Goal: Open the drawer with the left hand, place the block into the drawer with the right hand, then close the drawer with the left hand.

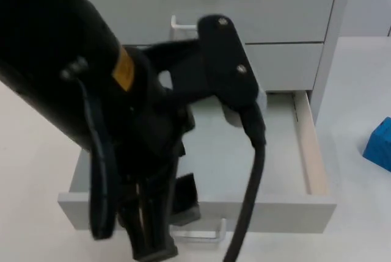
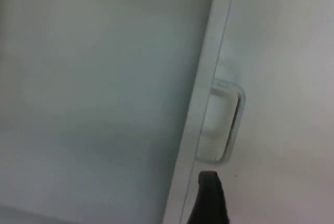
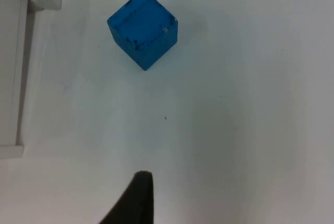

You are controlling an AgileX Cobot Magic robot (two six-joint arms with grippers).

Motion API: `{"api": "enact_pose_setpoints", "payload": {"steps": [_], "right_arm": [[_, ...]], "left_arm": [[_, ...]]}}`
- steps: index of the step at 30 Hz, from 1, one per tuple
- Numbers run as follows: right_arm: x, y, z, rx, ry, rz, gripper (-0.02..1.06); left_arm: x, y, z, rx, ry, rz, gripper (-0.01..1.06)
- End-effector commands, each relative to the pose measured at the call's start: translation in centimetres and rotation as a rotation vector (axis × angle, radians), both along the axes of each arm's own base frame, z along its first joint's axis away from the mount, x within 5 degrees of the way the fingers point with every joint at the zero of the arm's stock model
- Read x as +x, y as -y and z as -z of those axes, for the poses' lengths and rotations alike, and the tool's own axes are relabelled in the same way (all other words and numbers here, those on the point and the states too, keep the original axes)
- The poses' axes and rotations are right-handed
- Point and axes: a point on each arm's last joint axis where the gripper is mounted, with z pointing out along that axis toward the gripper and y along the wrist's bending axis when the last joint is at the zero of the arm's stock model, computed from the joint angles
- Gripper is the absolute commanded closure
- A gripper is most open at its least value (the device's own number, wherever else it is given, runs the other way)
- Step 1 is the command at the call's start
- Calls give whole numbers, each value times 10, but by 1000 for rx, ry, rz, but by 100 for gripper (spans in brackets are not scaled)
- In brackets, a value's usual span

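Drawer pulled open low-centre, left gripper by its handle with grip unclear, block out at right edge, right gripper above it, grip unclear too; placing and closing left.

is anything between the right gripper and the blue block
Nothing visible does. In the right wrist view only bare white table lies between the fingertip and the blue block, which sits on the table outside the open drawer.
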Motion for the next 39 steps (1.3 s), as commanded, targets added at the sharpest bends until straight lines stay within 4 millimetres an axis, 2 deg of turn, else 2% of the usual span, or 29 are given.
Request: {"api": "enact_pose_setpoints", "payload": {"steps": [1,5,9,10,11,12,14,15,19,20,21,24,25,29,34,36,38,39], "right_arm": [[0,0,0,0,11,3,-1],[0,0,0,0,11,3,-1],[0,0,0,0,11,3,-1],[0,0,0,0,11,3,-1],[0,0,0,0,11,3,-1],[0,0,0,0,11,3,-1],[0,0,0,0,11,3,-1],[0,0,0,0,11,3,-1],[0,0,0,0,11,3,-1],[0,0,0,0,11,3,-1],[0,0,0,0,11,3,-1],[0,0,0,0,11,3,-1],[0,0,0,0,11,3,-1],[0,0,0,8,11,5,-1],[0,0,0,8,11,5,-1],[0,0,0,8,11,5,-1],[0,0,0,8,11,5,-1],[0,0,0,8,11,5,-1]], "left_arm": [[-4,-5,-11,-15,-4,-29,43],[-2,-16,-18,-18,-18,-98,43],[20,-44,-23,-39,-37,-294,43],[20,-44,-23,-39,-37,-294,43],[31,-59,-25,-56,-42,-400,43],[34,-65,-25,-62,-43,-438,43],[50,-94,-30,-111,-50,-640,43],[50,-94,-30,-111,-50,-640,43],[64,-144,-42,-214,-34,-967,43],[64,-144,-42,-214,-34,-967,43],[65,-156,-45,-225,-27,-1028,43],[61,-187,-54,-248,3,-1160,43],[61,-187,-54,-248,3,-1160,43],[49,-214,-72,-312,77,-1273,43],[34,-218,-91,-378,170,-1282,43],[31,-218,-92,-385,180,-1280,43],[17,-217,-93,-422,228,-1272,37],[10,-216,-91,-438,237,-1273,30]]}}
